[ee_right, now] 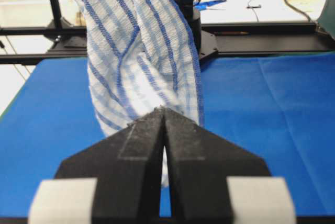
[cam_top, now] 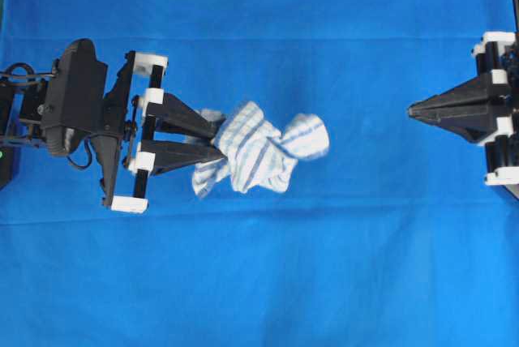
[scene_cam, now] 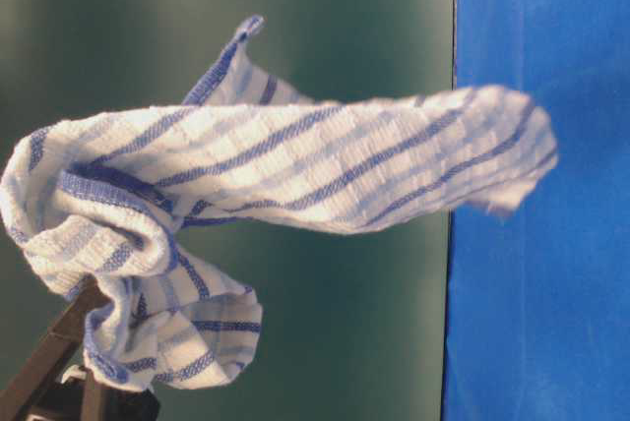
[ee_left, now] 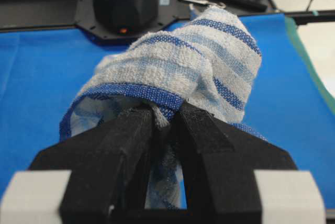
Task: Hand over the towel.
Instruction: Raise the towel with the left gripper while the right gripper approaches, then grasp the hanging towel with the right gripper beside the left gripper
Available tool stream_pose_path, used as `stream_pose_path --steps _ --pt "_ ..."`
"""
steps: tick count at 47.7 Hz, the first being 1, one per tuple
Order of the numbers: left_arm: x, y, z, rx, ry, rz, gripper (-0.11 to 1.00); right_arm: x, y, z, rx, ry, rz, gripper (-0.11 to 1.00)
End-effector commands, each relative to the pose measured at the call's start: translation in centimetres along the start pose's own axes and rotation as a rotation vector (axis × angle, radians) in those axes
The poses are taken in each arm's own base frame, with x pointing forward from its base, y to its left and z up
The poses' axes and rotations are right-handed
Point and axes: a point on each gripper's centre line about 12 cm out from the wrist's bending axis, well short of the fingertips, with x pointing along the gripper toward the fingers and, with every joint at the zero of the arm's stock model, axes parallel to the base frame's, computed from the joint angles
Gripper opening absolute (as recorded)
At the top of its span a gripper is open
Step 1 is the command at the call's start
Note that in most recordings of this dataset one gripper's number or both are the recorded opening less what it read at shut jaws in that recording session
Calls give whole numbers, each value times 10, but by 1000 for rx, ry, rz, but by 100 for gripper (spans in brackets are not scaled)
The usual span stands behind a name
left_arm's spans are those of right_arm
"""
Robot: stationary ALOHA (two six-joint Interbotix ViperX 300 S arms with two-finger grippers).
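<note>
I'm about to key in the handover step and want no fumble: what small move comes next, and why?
Probably open the right claw. It is shut and well apart from the towel, which the left claw grips at one end, bunched and lifted off the blue sheet. A shut claw cannot take the cloth, so it should open before either arm closes the gap.

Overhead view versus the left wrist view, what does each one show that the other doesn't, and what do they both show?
Only the overhead view shows the right gripper, shut and empty, apart from the towel, with bare blue sheet between them. Only the left wrist view shows, close up, the fabric pinched between the left gripper's fingers, plus a black arm base beyond the sheet. Both show the left gripper shut on the striped towel above the sheet.
</note>
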Motion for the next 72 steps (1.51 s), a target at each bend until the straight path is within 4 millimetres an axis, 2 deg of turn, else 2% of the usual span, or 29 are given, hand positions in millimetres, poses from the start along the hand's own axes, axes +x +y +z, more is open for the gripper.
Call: stream_pose_path --steps 1,4,6,14,17,19,30,42,49,62,64,66,72 --pt "-1 -1 10 5 -32 -4 11 9 3 10 3 -27 14 0" --pt "-1 -1 10 5 -32 -4 11 16 6 9 7 -25 25 1" --pt "-1 -1 10 5 -32 -4 11 21 9 10 9 -29 35 6" --pt "-1 -1 9 5 -29 -4 11 54 22 12 30 -37 81 55" --pt "-1 -1 9 5 -31 -4 11 68 24 11 31 -23 82 69" --pt "-1 -1 9 5 -29 -4 11 77 24 9 32 -11 81 73" --pt "-1 -1 8 5 -25 -4 11 129 32 4 55 33 88 73" --pt "0 -1 7 5 -23 -4 11 170 35 0 70 55 83 73" --pt "0 -1 6 5 -22 -5 11 184 31 -2 83 75 64 73" --pt "0 -3 6 5 -17 -9 11 187 19 -4 137 79 15 71" --pt "0 -3 6 5 -17 -9 11 187 18 -4 139 80 9 68" --pt "0 -4 6 5 -17 -11 11 187 17 -4 136 80 8 59" --pt "0 -4 6 5 -17 -12 11 186 17 -3 126 78 9 21"
